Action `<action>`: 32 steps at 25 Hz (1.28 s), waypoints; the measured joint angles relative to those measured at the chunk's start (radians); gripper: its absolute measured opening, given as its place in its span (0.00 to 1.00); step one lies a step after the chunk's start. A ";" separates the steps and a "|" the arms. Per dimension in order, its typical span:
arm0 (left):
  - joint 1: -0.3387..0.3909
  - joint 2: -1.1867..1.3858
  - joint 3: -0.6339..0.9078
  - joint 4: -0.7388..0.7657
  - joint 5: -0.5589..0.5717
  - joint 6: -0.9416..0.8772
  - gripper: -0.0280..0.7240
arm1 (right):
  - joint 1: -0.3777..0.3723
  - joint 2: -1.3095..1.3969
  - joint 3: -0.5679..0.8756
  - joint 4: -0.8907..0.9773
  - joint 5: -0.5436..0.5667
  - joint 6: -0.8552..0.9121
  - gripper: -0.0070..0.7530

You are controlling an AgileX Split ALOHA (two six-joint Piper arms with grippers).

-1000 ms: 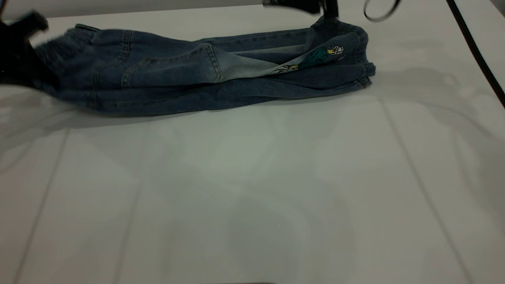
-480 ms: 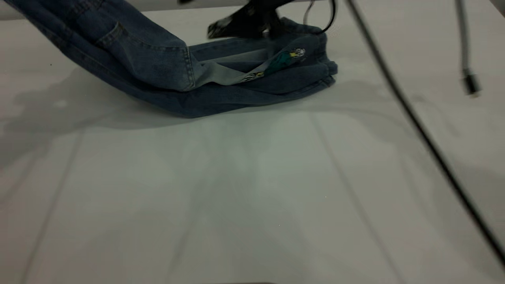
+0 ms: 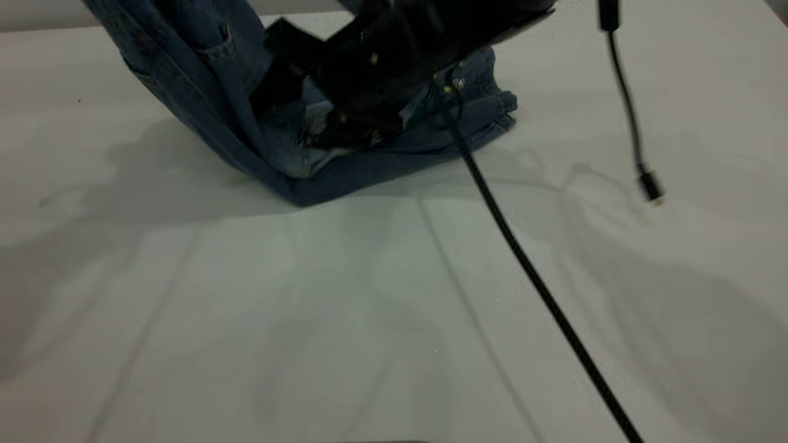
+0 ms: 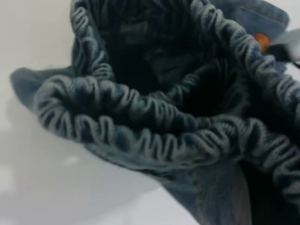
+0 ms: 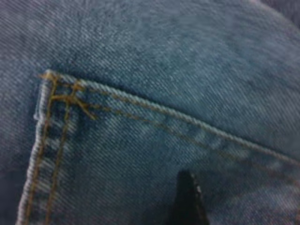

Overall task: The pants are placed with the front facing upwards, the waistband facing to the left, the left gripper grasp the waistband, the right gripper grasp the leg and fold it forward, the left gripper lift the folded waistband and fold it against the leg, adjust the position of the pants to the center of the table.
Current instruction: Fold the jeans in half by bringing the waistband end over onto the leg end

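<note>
Your right claw sits on the pants, which lie at the far side of the bench. Left of that claw, the pants rise off the bench and out of view. The waistband hangs bunched just beneath your left wrist camera.

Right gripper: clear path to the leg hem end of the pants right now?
Probably yes. The right gripper is pressed onto the pants mid-fold, and the hem end beside it lies flat and uncovered.
</note>
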 joint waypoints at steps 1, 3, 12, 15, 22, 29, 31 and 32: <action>-0.016 0.000 0.001 0.000 -0.006 0.001 0.12 | 0.000 0.000 -0.006 -0.028 0.015 0.006 0.62; -0.040 -0.001 0.003 0.000 -0.020 0.002 0.12 | -0.012 -0.006 -0.024 -0.095 0.054 0.027 0.62; -0.155 -0.002 0.005 -0.001 -0.144 0.006 0.12 | -0.223 -0.196 -0.045 -0.350 0.131 0.098 0.62; -0.196 0.010 0.005 -0.009 -0.215 0.006 0.12 | -0.286 -0.281 -0.045 -0.365 0.162 0.099 0.62; -0.277 0.166 -0.067 -0.016 -0.265 0.006 0.12 | -0.309 -0.428 -0.045 -0.427 0.234 0.101 0.62; -0.336 0.395 -0.280 -0.018 -0.263 0.007 0.12 | -0.338 -0.536 -0.045 -0.508 0.257 0.130 0.62; -0.355 0.461 -0.347 -0.019 -0.255 0.009 0.12 | -0.346 -0.562 -0.045 -0.520 0.261 0.132 0.62; -0.364 0.498 -0.375 -0.019 -0.250 0.009 0.12 | -0.349 -0.573 -0.045 -0.528 0.263 0.133 0.62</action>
